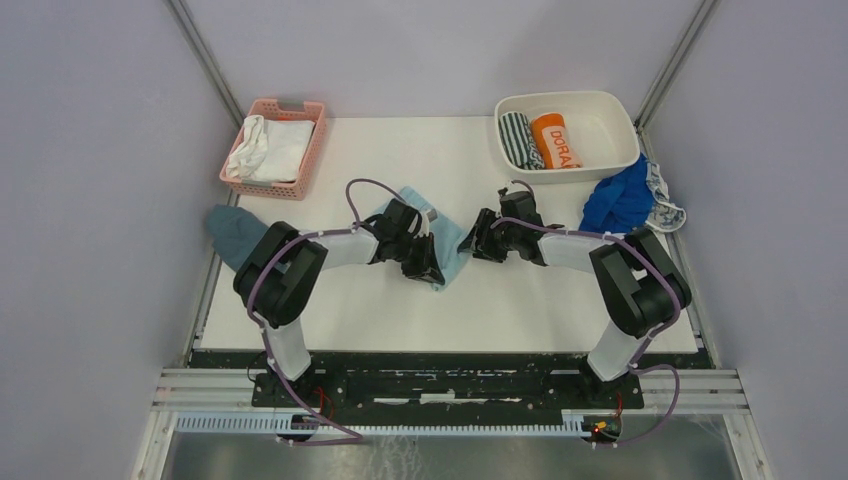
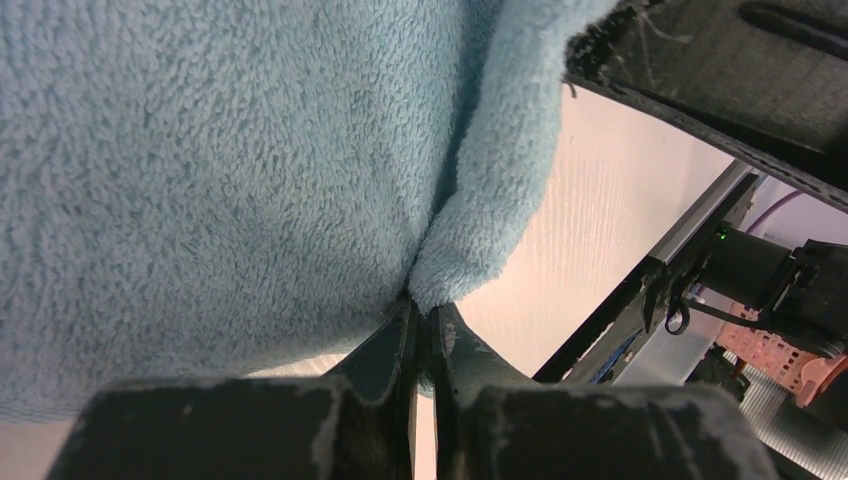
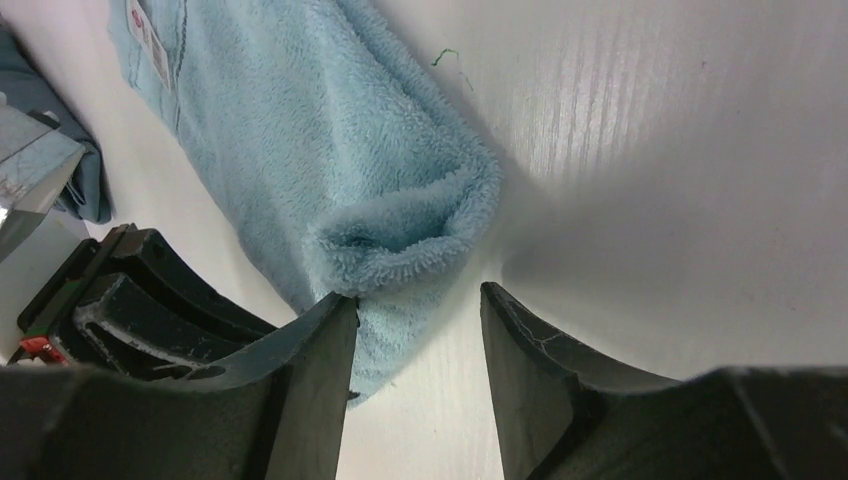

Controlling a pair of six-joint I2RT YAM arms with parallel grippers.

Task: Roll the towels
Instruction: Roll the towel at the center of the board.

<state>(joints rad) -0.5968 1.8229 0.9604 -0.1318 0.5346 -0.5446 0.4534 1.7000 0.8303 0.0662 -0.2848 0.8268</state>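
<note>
The light blue towel (image 1: 447, 243) lies mid-table between my two grippers. My left gripper (image 1: 427, 268) is shut on a corner fold of it, and in the left wrist view the jaws (image 2: 424, 312) pinch the fluffy towel (image 2: 230, 170). My right gripper (image 1: 477, 243) is open at the towel's right edge. In the right wrist view (image 3: 418, 310) the curled end of the towel (image 3: 400, 225) lies just ahead of its left finger, touching it. The royal blue towel (image 1: 617, 200) lies crumpled at the right, with the whitish patterned towel (image 1: 668, 208) partly under it.
A white bin (image 1: 610, 105) at the back right holds a striped roll (image 1: 518, 140) and an orange roll (image 1: 555, 141). A pink basket (image 1: 304, 165) with white cloths stands at the back left. A dull teal-grey cloth (image 1: 235, 234) hangs over the left table edge.
</note>
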